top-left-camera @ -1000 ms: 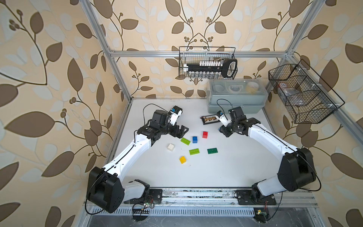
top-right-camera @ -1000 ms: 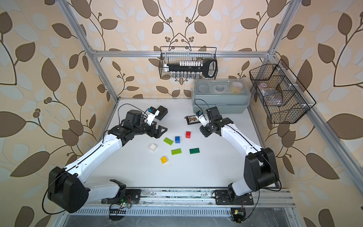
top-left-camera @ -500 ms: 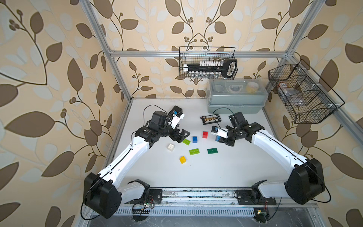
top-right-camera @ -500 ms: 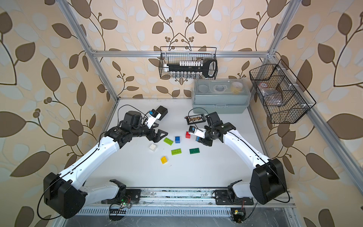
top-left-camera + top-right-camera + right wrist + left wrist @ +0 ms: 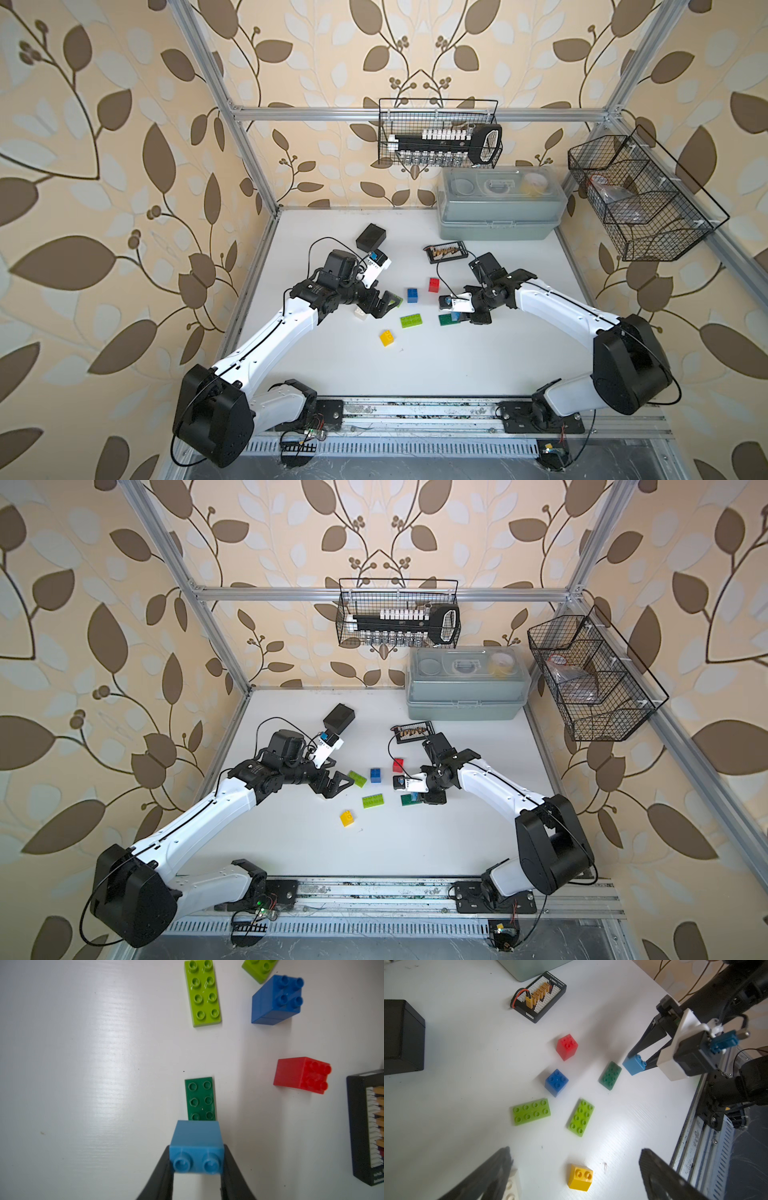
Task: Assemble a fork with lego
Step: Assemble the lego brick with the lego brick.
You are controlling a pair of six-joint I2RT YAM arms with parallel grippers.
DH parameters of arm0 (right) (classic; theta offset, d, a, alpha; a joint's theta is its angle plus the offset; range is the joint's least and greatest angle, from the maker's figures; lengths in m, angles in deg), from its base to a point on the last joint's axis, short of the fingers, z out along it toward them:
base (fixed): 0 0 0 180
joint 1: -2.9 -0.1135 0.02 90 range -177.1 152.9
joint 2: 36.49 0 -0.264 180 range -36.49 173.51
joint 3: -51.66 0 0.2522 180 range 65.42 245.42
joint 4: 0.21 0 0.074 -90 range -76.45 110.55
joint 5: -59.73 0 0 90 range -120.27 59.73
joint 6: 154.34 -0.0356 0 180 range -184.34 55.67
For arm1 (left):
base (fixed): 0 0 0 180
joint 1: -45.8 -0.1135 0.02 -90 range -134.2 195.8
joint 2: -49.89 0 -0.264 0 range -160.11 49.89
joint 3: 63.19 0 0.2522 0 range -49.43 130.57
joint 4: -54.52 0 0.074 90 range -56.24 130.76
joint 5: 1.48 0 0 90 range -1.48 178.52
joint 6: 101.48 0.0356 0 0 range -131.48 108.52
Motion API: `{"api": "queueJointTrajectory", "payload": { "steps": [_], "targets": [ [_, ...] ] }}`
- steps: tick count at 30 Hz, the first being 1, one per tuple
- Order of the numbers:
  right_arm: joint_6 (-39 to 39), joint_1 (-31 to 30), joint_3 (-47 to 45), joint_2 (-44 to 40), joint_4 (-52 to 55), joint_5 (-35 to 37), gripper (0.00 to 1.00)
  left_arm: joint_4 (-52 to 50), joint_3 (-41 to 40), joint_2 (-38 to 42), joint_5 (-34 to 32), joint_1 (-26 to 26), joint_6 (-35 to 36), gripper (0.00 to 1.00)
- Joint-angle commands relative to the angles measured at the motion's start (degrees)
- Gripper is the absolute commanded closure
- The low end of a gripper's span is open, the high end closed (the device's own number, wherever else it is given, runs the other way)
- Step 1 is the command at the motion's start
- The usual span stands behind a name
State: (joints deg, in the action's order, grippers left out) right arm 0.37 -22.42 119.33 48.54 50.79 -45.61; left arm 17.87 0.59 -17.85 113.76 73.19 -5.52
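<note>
Leaf-patterned walls on three sides, white table [image 5: 415,374] inside a metal frame. Right arm reaches in low. The right gripper [image 5: 197,1164] is clamped on the light-blue brick [image 5: 196,1136], which is tilted with its studs facing back toward the wrist. Its far edge is still up in the air near one end of the dark-green oblong [image 5: 200,1098]; not touching it. My read: a prong being brought to the crossbar, needing to be levelled before pressing. Left gripper [image 5: 575,1152] spread wide, holding nothing, white brick [image 5: 512,1186] just beside one jaw, likely the next pick. No fork yet. The lego lies loose mid-table between the arms: a lime oblong [image 5: 531,1111], a second lime oblong [image 5: 581,1117], then blue square [image 5: 556,1082], red square [image 5: 566,1047] and yellow square [image 5: 580,1177], all apart. Containers:
- grey lidded box [image 5: 498,208] at the back: round shapes under a clear lid, not nameable
- side wire basket [image 5: 640,199]: something clear and crumpled
- back wire basket [image 5: 440,133]: a long black piece with a white row
- black box [image 5: 371,237]: contents unseen
- small black tray [image 5: 539,997]: amber plugs
</note>
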Motion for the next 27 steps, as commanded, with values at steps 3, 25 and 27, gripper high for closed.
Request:
{"api": "queueJointTrajectory", "payload": {
  "steps": [3, 25, 27],
  "targets": [
    [3.7, -0.5, -1.6, 1.9, -3.0, 1.3, 1.00, 2.0, -1.6, 2.0, 0.0, 0.6, -0.2, 0.01],
    [6.6, -0.5, -3.1, 6.6, -6.0, 3.2, 1.00, 3.0, -1.9, 0.3, 0.1, 0.6, 0.8, 0.01],
    [6.6, -0.5, -3.1, 7.1, -6.1, 3.3, 1.00, 3.0, -1.8, 0.2, 0.1, 0.6, 1.0, 0.01]
  ]
}}
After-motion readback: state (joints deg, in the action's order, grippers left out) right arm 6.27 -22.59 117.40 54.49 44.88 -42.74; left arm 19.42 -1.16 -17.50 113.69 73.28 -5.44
